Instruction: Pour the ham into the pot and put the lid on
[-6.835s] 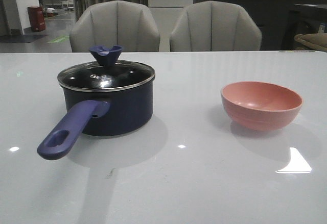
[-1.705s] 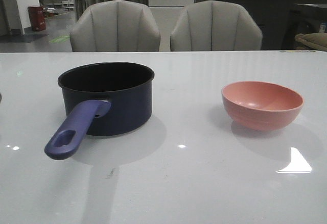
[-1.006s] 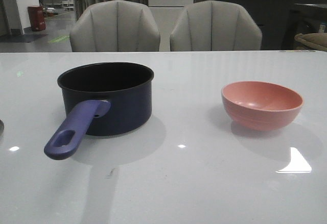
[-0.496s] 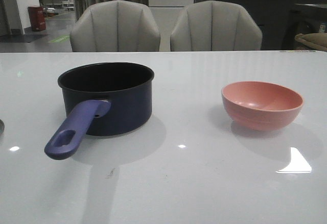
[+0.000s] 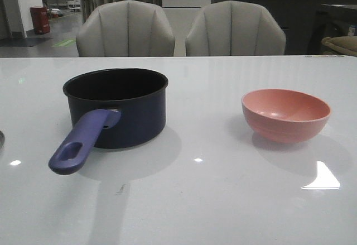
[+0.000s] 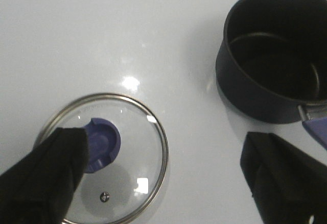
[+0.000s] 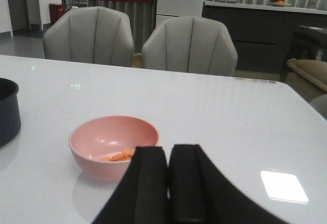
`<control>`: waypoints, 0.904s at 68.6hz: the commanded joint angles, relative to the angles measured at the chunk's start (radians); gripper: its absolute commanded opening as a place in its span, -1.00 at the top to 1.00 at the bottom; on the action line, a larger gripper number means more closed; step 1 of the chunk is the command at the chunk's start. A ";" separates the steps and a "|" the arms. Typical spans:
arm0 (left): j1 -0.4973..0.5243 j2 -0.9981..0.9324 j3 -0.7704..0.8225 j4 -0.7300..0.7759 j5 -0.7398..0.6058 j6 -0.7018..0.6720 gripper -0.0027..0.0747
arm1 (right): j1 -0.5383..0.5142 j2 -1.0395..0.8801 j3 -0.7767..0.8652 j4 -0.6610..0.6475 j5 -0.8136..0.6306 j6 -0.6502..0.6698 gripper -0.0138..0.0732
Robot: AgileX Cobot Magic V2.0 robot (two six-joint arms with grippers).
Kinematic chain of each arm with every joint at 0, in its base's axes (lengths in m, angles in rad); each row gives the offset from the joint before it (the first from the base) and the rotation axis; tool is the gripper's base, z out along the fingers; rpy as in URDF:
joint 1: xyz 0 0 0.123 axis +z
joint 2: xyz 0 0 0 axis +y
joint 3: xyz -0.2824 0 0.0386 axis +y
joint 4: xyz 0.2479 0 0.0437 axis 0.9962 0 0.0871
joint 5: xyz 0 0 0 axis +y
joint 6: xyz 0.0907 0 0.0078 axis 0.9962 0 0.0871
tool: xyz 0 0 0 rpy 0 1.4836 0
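Pot (image 5: 117,108) uncovered, empty; lid (image 6: 104,155) lies on surface (image 5: 223,189) under spread left gripper (image 6: 163,178). Ham (image 7: 120,156) unpoured in pink bowl (image 7: 97,150); right gripper (image 7: 167,178) closed, empty.

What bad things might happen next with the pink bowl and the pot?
The ham pieces lie loose in the pink bowl, so tipping it might scatter some beside the pot. The bowl looks smooth and round, so it may slip in the right gripper. The glass lid could slide on the glossy table.

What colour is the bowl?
The bowl is pink, clearest in the front view.
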 commanded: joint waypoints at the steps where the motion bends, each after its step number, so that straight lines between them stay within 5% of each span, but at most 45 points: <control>1: -0.007 -0.127 0.027 -0.014 -0.146 0.004 -0.72 | -0.007 -0.019 -0.005 -0.010 -0.081 -0.002 0.34; 37: -0.108 -0.643 0.361 -0.050 -0.397 0.004 -0.72 | -0.007 -0.019 -0.005 -0.010 -0.081 -0.002 0.34; 62: -0.159 -0.707 0.420 -0.050 -0.292 0.004 -0.72 | -0.007 -0.014 -0.016 0.007 -0.124 0.007 0.34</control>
